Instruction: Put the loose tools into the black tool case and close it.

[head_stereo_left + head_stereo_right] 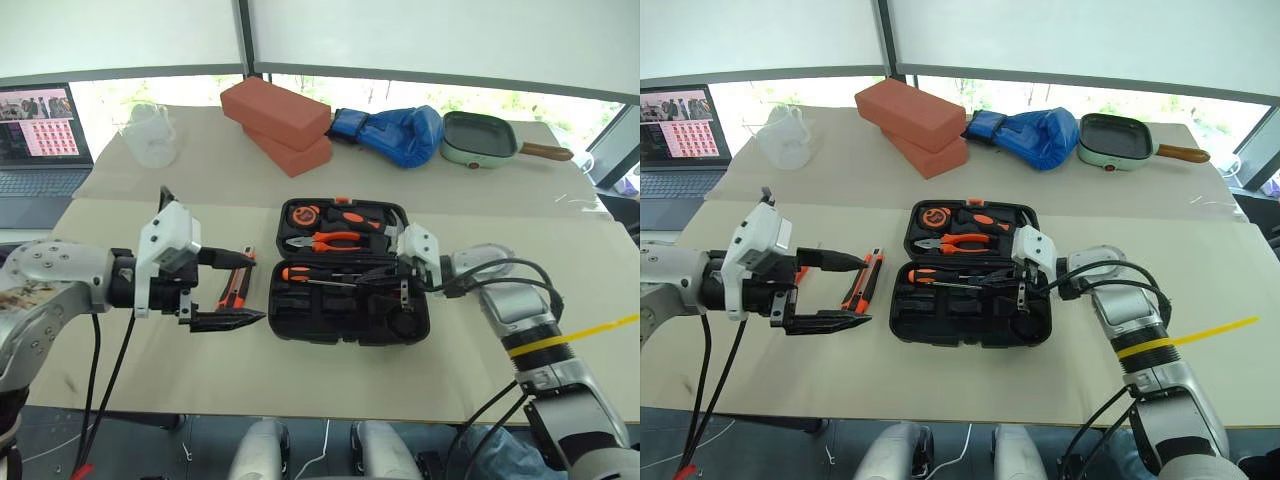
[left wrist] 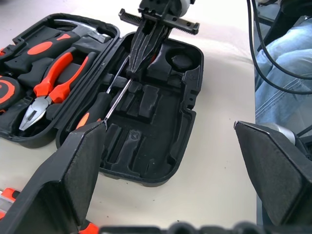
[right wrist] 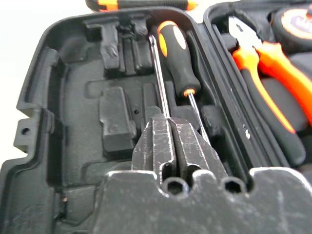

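Black right gripper (image 1: 385, 272) pinched on a screwdriver shaft (image 3: 160, 83) inside the case (image 1: 352, 330) — left gripper (image 1: 245, 290) spread, alongside.

Black tool case (image 1: 300, 322) holding black-and-orange-handled screwdriver (image 3: 176, 57), orange-handled pliers (image 1: 330, 240); orange-black utility knife (image 1: 862, 281) lying on beige worktop (image 1: 500, 360).

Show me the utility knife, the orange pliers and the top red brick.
utility knife (image 1: 862, 282): right eye view, middle of its body.
orange pliers (image 1: 338, 240): left eye view, its handles.
top red brick (image 1: 275, 111): left eye view, upper face.
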### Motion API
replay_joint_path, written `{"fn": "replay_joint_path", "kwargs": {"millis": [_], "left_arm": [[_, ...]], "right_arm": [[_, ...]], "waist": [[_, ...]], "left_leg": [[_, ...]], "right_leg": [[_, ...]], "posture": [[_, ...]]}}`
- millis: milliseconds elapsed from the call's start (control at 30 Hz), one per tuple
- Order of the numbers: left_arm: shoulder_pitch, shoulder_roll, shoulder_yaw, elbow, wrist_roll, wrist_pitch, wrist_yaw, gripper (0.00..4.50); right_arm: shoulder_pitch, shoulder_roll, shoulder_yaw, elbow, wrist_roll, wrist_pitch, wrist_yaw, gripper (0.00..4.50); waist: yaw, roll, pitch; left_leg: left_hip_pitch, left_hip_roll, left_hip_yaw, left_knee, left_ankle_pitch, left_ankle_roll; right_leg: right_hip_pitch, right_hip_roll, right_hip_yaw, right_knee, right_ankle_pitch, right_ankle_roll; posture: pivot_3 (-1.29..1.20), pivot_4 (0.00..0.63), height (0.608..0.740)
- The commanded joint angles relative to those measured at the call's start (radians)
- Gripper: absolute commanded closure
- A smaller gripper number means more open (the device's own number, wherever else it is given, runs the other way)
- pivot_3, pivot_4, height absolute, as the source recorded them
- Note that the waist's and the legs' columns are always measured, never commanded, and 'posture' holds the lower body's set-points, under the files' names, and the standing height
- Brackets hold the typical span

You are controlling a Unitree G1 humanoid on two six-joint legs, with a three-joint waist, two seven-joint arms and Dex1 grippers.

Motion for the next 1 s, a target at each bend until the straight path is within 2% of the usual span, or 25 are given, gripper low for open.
{"fn": "replay_joint_path", "kwargs": {"millis": [33, 300, 467, 633, 700, 800, 833, 867, 933, 1000], "left_arm": [[-0.022, 0.01, 0.012, -0.005, 0.005, -0.024, -0.009, 0.0], [-0.025, 0.004, -0.001, -0.002, 0.026, -0.033, -0.017, 0.0], [-0.03, -0.004, -0.011, 0.003, 0.039, -0.04, -0.014, 0.0], [-0.011, -0.016, -0.008, 0.004, 0.05, -0.043, 0.007, 0.0], [0.012, -0.03, 0.009, 0.004, 0.051, -0.028, 0.039, 0.0], [0.11, -0.075, 0.074, -0.014, 0.07, 0.02, 0.17, 0.0], [0.148, -0.089, 0.108, -0.025, 0.073, 0.028, 0.205, 0.0], [0.172, -0.097, 0.13, -0.033, 0.073, 0.033, 0.226, 0.0], [0.248, -0.118, 0.209, -0.047, 0.071, 0.046, 0.265, 0.0], [0.382, -0.141, 0.33, -0.052, 0.109, 0.047, 0.289, 0.0]], "right_arm": [[-0.014, 0.004, 0.022, 0.025, -0.046, -0.028, -0.02, 4.4], [0.023, -0.032, 0.139, 0.047, -0.191, -0.126, -0.006, 4.4], [0.02, -0.019, 0.129, 0.041, -0.192, -0.117, -0.028, 4.4], [0.017, 0.004, 0.023, -0.064, -0.069, -0.052, -0.043, 4.4], [0.012, -0.003, -0.06, -0.166, 0.041, 0.071, -0.047, 4.4], [0.037, -0.086, -0.205, -0.408, 0.28, 0.317, -0.013, 3.74], [0.051, -0.112, -0.234, -0.47, 0.339, 0.371, -0.003, 3.36], [0.06, -0.13, -0.25, -0.509, 0.376, 0.407, -0.002, 3.12], [0.079, -0.172, -0.277, -0.58, 0.445, 0.462, 0.002, 2.33], [0.1, -0.22, -0.302, -0.643, 0.504, 0.496, 0.025, 1.72]], "waist": [[0.0, 0.0, 0.0], [-0.001, 0.0, -0.001], [0.001, -0.001, -0.001], [-0.001, -0.001, -0.001], [0.0, 0.0, 0.0], [0.001, 0.004, 0.002], [0.001, 0.005, 0.003], [0.001, 0.005, 0.003], [0.001, 0.003, 0.003], [-0.003, 0.003, 0.003]], "left_leg": [[0.0, 0.0, 0.0, 0.0, 0.0, 0.0], [0.003, 0.0, 0.0, 0.0, 0.0, 0.0], [0.009, 0.0, 0.0, 0.0, 0.0, 0.0], [0.015, 0.001, 0.0, -0.001, 0.0, -0.001], [0.015, 0.001, 0.0, -0.002, 0.0, -0.001], [0.009, 0.001, 0.0, -0.002, 0.0, -0.001], [0.003, 0.001, 0.0, -0.002, 0.0, -0.001], [0.0, 0.001, -0.001, -0.002, 0.0, -0.001], [0.0, 0.002, -0.003, -0.002, -0.001, -0.001], [0.0, 0.003, -0.003, -0.004, -0.001, -0.002]], "right_leg": [[0.0, 0.0, 0.0, 0.0, 0.0, 0.0], [0.002, 0.001, 0.0, 0.001, 0.0, 0.0], [0.009, 0.0, 0.0, 0.0, 0.0, 0.0], [0.016, 0.0, -0.001, -0.002, 0.0, -0.001], [0.015, 0.0, -0.001, -0.002, 0.0, -0.001], [0.008, -0.001, 0.0, -0.001, 0.0, -0.001], [0.002, -0.002, 0.001, 0.001, 0.0, 0.0], [-0.001, -0.002, 0.001, 0.002, 0.0, 0.0], [-0.001, -0.001, -0.002, 0.001, 0.0, -0.001], [-0.001, -0.001, -0.002, 0.0, 0.0, -0.001]], "posture": [[0.0, 0.15, 0.738], [0.0, 0.15, 0.738], [0.0, 0.15, 0.738], [0.0, 0.15, 0.738], [0.0, 0.15, 0.738], [0.0, 0.15, 0.738], [0.0, 0.15, 0.738], [0.0, 0.15, 0.738], [0.0, 0.15, 0.738], [0.0, 0.15, 0.738]]}}
